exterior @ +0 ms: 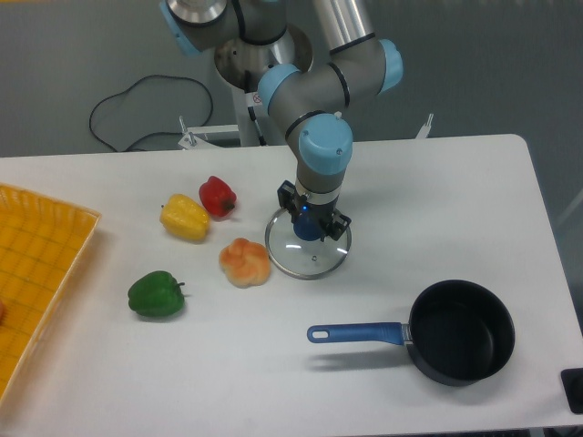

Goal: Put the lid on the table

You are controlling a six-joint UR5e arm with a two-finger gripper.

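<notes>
- Near the middle of the surface: lid, round, clear glass, metal rim, blue knob at centre; it looks to lie flat on the white top.
- Directly above the lid: gripper, pointing straight down, jaws set on either side of the blue knob and closed about it, so far as this view shows.
- Above the gripper: arm, grey with light blue joint caps, rising to the top edge of the view.
- Just left of the lid, its edge near or touching the rim: bread roll, pale and lobed.
- Further left of the lid and toward the back: red pepper, with yellow pepper just beside it.
- Left of the lid and toward the front: green pepper, apart from the others.
- Right of the lid and toward the front, well apart: saucepan, dark, open, with blue handle pointing left.
- Far left of the lid, at the surface's edge: yellow tray, gridded, partly out of view.
- Behind the surface, left of the arm's base: black cable, looped.
</notes>
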